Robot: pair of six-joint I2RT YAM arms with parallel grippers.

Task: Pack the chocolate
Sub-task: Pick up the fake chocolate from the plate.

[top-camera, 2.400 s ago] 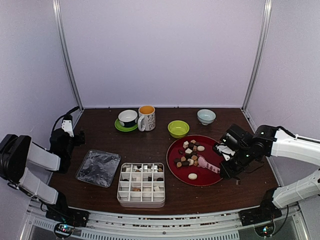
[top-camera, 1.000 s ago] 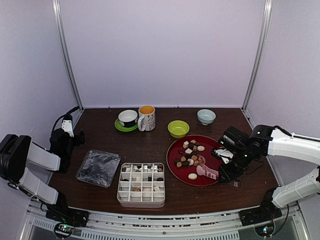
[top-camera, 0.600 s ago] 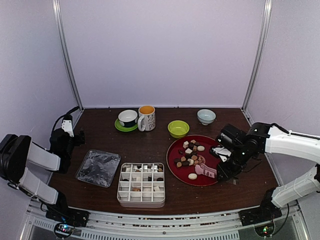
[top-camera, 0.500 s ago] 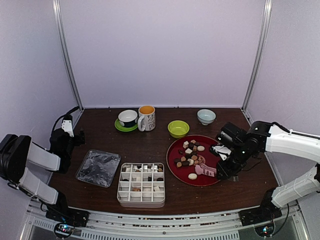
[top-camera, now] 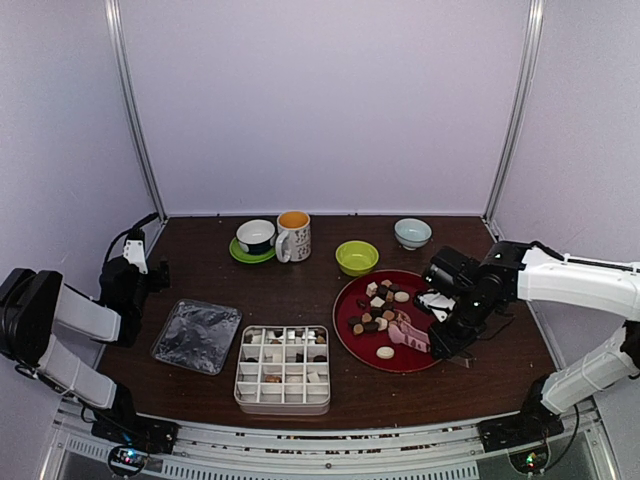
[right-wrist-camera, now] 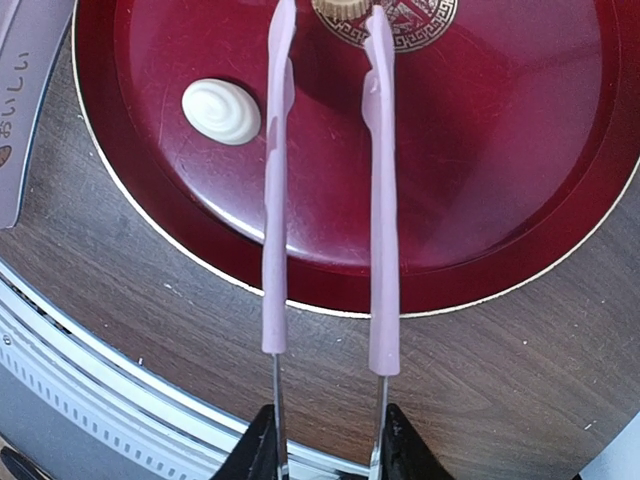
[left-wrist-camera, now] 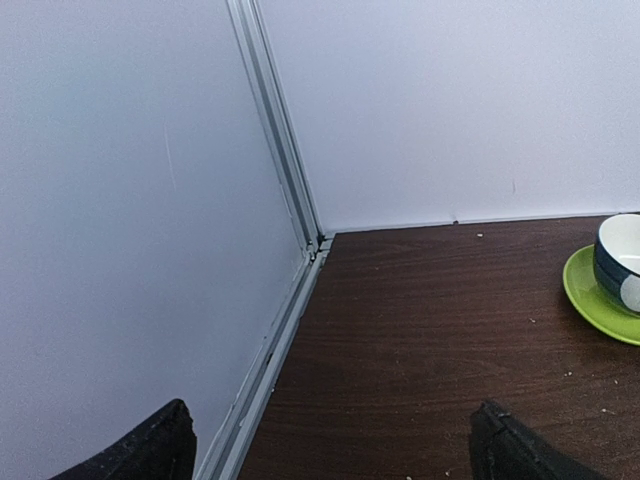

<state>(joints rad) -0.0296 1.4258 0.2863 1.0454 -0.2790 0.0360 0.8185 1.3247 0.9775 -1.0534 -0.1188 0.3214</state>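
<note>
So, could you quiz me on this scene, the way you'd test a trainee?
1. True or false: the right gripper holds the pink tongs.
2. Where does the loose chocolate lie? A: in the green bowl. B: on the red plate. C: in the mug.
3. Fill in: the left gripper is ____ (open or shut).
Key: 1 true; 2 B; 3 open.
</note>
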